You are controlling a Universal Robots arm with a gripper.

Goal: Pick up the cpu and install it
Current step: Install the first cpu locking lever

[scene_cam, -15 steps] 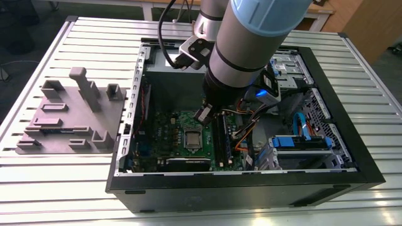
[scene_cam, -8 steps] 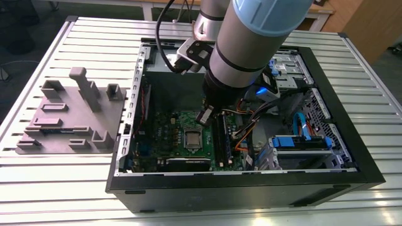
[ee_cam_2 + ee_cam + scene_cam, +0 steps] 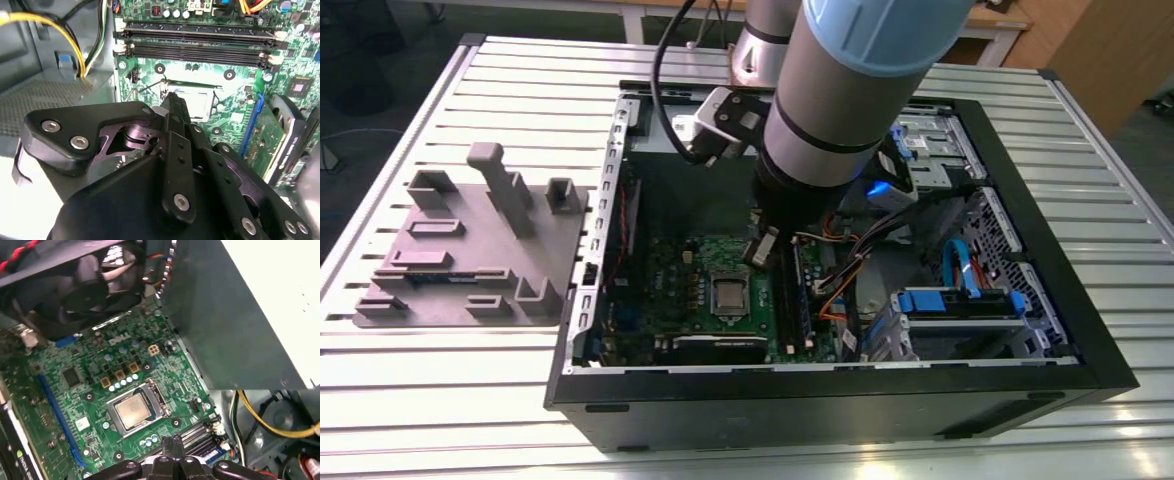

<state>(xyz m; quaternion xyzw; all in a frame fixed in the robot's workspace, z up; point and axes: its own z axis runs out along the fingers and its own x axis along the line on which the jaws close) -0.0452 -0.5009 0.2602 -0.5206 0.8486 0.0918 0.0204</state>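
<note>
Small flat square cpu with a silvery-grey metal top (image 3: 134,409) is sitting flat in the square metal-framed socket (image 3: 156,391) on the green motherboard (image 3: 100,370); the frame runs round its edges. It also shows in the exterior view as a grey square mid-board (image 3: 724,292)

Black two-finger gripper (image 3: 172,444) looks clenched: fingertips are pressed together with nothing between them. Same in the second wrist view, where the fingers taper to one narrow tip (image 3: 172,102)

In the first wrist view the gripper sits over the long black memory slots (image 3: 197,432) just beside the socket, apart from the cpu. In the exterior view it hangs (image 3: 767,250) inside the open black computer case (image 3: 854,410), just to the exterior view's right of the socket. Can't tell if the tips touch the board

Also in the case: round black fan (image 3: 90,290), large grey metal box with a white label (image 3: 225,315), yellow cables (image 3: 270,425)

The case lies on a slatted aluminium table (image 3: 454,420), with a grey moulded fixture tray (image 3: 467,250) on the exterior view's left
</note>
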